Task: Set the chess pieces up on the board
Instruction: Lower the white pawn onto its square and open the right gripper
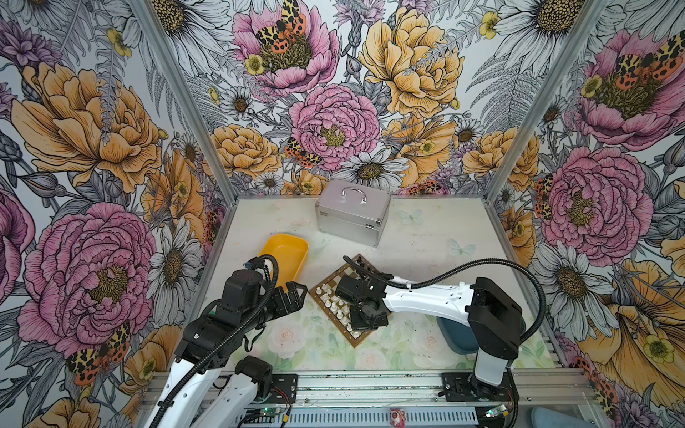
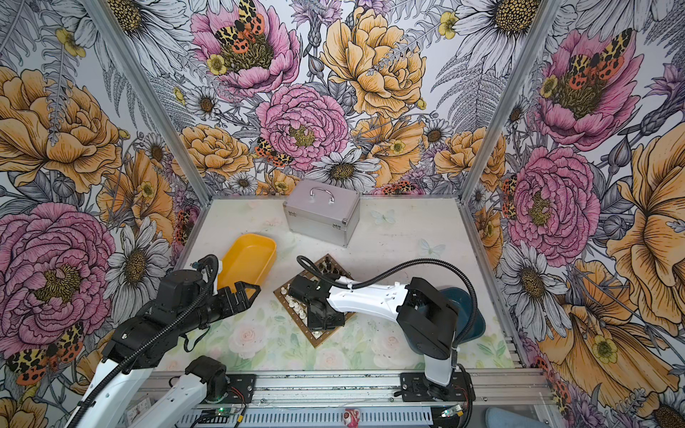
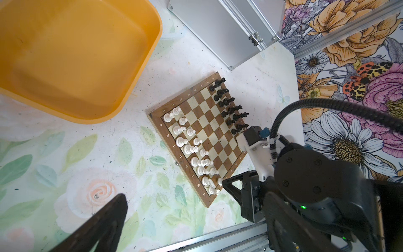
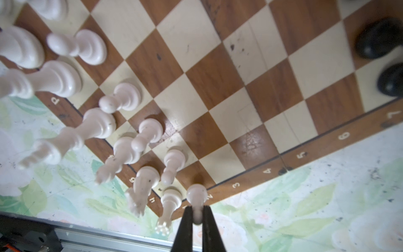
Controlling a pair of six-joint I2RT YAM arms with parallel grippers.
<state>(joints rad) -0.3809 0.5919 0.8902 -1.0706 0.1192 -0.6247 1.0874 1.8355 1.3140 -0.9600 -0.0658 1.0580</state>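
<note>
I'm clamping the right gripper [image 4: 197, 215] on a white pawn [image 4: 196, 194] by its head at the board [image 4: 239, 181]'s near corner; seemingly light, slick, tippy. The left gripper [image 1: 293, 298] is hanging, fingers apart.

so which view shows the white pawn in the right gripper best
The right wrist view: the white pawn sits close up, its head pinched by the right gripper, base beside the board's corner square. The left wrist view shows it tiny. In both top views the right arm hides it.

Top views high overhead, wrist cameras nearer, all share the board [image 3: 205, 128]
</note>
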